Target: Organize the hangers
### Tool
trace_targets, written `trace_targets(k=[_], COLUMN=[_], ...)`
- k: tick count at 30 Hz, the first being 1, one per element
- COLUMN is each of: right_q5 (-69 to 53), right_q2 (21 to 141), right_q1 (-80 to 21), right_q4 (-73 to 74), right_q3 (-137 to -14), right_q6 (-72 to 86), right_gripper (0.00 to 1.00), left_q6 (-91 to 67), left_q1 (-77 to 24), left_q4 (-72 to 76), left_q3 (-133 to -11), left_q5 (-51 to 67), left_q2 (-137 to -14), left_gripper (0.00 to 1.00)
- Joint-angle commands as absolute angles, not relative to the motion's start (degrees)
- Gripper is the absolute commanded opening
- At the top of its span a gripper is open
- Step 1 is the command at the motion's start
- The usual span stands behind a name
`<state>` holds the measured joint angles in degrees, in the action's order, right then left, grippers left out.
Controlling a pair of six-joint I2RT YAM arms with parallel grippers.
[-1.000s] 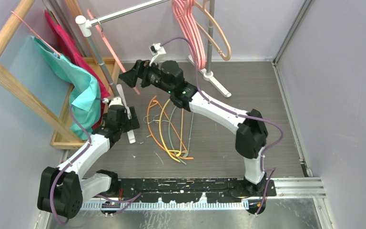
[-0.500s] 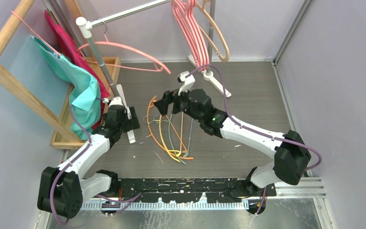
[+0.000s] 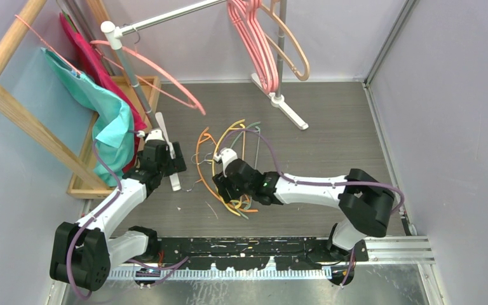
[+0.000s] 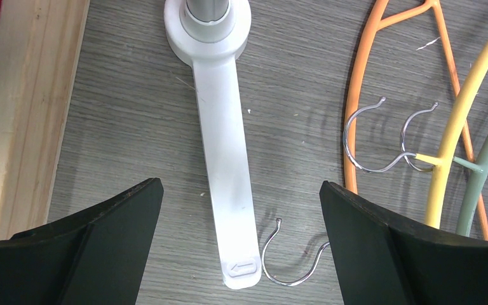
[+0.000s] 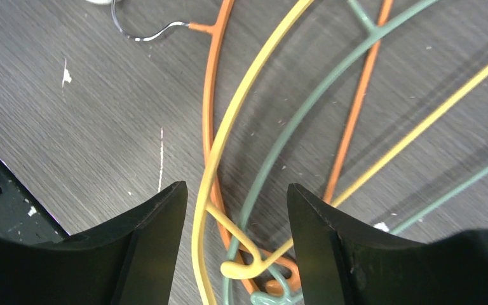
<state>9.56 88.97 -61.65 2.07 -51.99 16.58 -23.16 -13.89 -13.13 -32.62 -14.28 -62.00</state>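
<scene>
Hangers (image 5: 208, 108) tangled on floor (image 3: 330, 127), right gripper (image 5: 235, 190) now lowered over them from the rail (image 3: 165, 16), jaws apart, left gripper (image 4: 241, 187) wide

No readable text (an arrow-like mark (image 4: 242, 268) tips the white foot (image 4: 225, 159)).

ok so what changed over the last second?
The right gripper let go of the thin pink hanger, which now hangs from the rail. That arm pulled back and dropped onto the floor hangers, jaws open astride yellow and green wires, nothing gripped. Unchanged: the left gripper, open over the white foot, and the thick pink hangers.
</scene>
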Motion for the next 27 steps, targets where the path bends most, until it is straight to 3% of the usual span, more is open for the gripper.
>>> trace_targets(k=[1, 12, 19, 27], right_q5=[9.91, 6.62, 8.11, 11.96], right_q2=[91.85, 102.88, 104.03, 96.96], right_q1=[-63.01, -63.08, -63.11, -63.11], right_q4=[0.63, 0.38, 1.41, 3.5], right_q3=[-56.08, -61.17, -61.49, -59.3], right_q6=[15.76, 16.61, 16.48, 16.23], right_gripper=[0.65, 0.58, 0.18, 0.09], left_q6=[-22.76, -22.85, -22.94, -23.03], left_q1=[-14.23, -14.22, -14.16, -14.15], left_q4=[-11.81, -11.51, -11.43, -11.57], left_q3=[-33.4, -33.12, -33.06, -32.96], left_q5=[-14.68, -14.21, -14.11, -14.14], left_q2=[-62.0, -61.74, -61.61, -61.52], left_gripper=[0.98, 0.98, 0.98, 0.98])
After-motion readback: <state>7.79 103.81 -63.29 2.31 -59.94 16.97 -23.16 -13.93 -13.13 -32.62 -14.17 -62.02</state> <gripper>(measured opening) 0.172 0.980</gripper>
